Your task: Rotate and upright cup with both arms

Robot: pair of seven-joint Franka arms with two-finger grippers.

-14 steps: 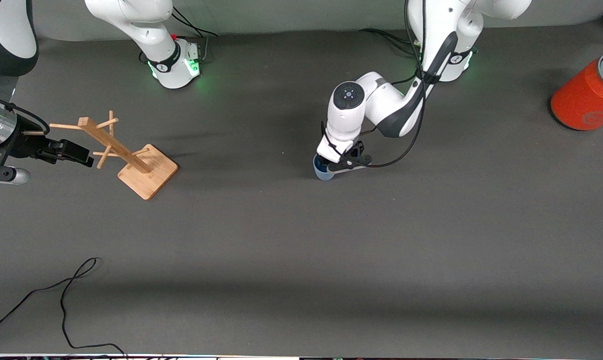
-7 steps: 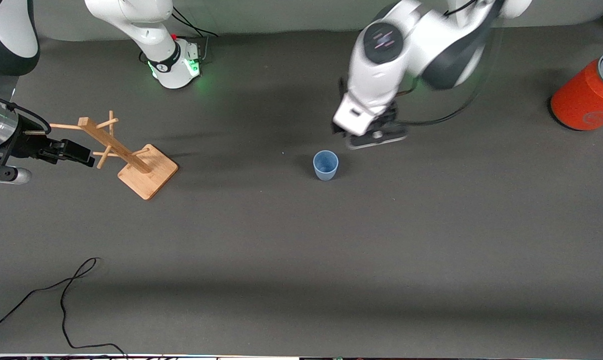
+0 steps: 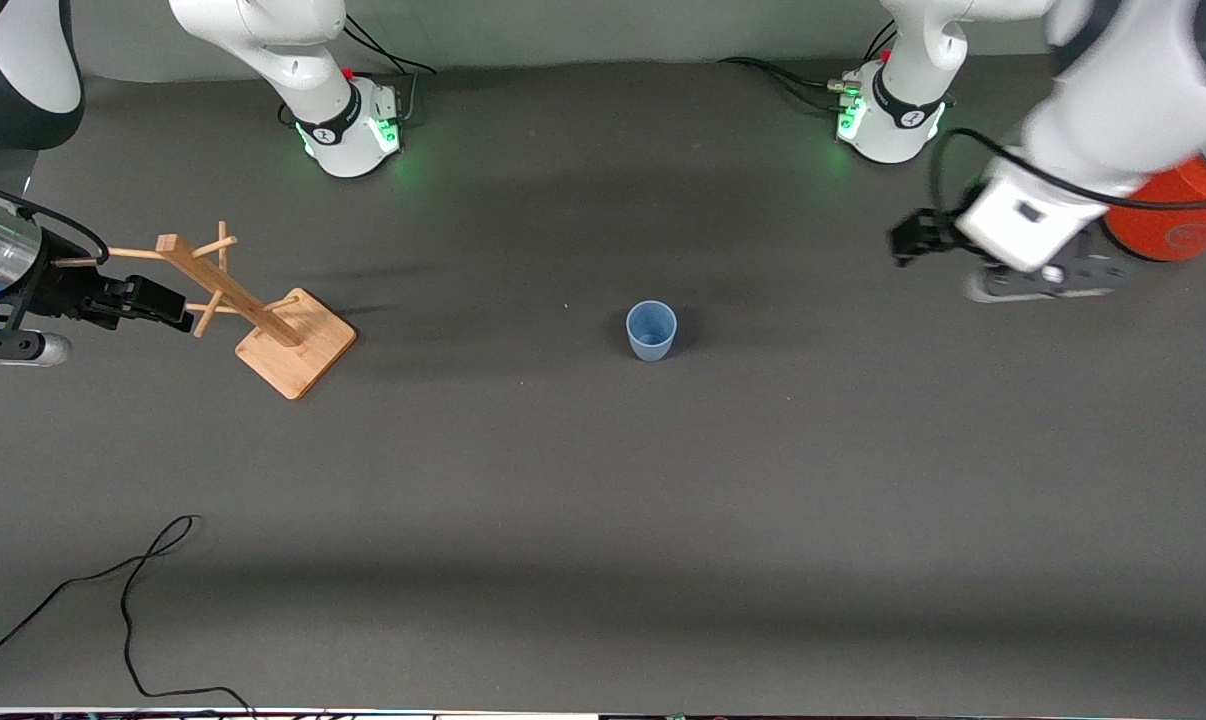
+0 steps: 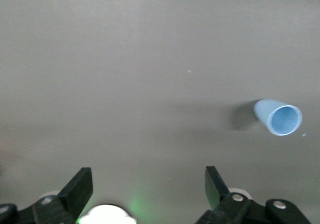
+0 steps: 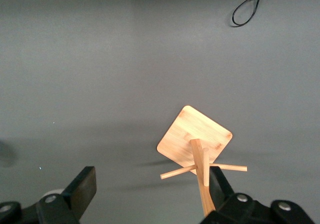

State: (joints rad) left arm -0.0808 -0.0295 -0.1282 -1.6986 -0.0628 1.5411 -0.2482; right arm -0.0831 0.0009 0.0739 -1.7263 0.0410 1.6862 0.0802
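The light-blue cup (image 3: 651, 330) stands upright with its mouth up, alone at the middle of the table. It also shows in the left wrist view (image 4: 278, 117). My left gripper (image 3: 918, 240) is open and empty, up in the air over the table toward the left arm's end, well apart from the cup. Its fingers show spread in the left wrist view (image 4: 148, 184). My right gripper (image 3: 153, 300) is open and empty, and waits beside the wooden peg rack (image 3: 263, 315) at the right arm's end. The rack's stem lies close to one of its fingers (image 5: 220, 184).
A large orange-red cylinder (image 3: 1168, 225) with a grey top stands at the left arm's end, partly hidden by the left arm. A black cable (image 3: 133, 590) lies on the table near the front camera, at the right arm's end. It also shows in the right wrist view (image 5: 255, 1).
My left gripper let go of the cup, rose and swung toward the left arm's end of the table. The cup stays upright where it was. The right arm has barely moved.
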